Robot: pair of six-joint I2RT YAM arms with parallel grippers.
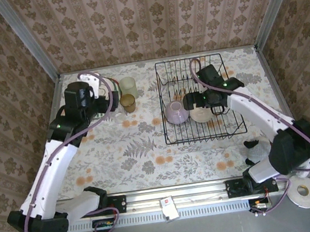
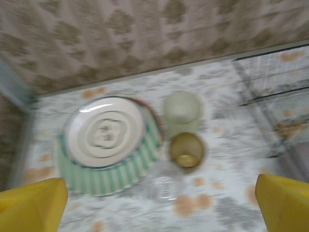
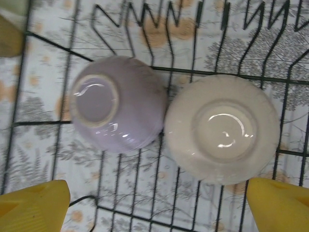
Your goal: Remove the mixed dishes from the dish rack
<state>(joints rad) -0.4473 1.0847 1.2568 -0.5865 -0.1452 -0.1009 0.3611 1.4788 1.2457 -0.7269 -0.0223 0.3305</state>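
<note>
Floral-patterned tabletop (image 1: 142, 152): black wire dish rack (image 1: 162, 103) holds an inverted lavender bowl (image 3: 116, 104) touching an inverted cream bowl (image 3: 222, 128); right gripper (image 3: 154, 205) above, jaws wide. Left wrist view resolves a cream ring-patterned plate (image 2: 105, 131) on a green-white striped plate (image 2: 140, 169), beside a pale-green cup (image 2: 182, 108) and an amber cup (image 2: 187, 150); left gripper (image 2: 157, 208) jaws wide.

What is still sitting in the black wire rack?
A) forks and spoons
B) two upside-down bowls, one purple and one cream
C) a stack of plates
B: the lavender bowl and the cream bowl lie bottoms-up, side by side, inside the dish rack.
</note>
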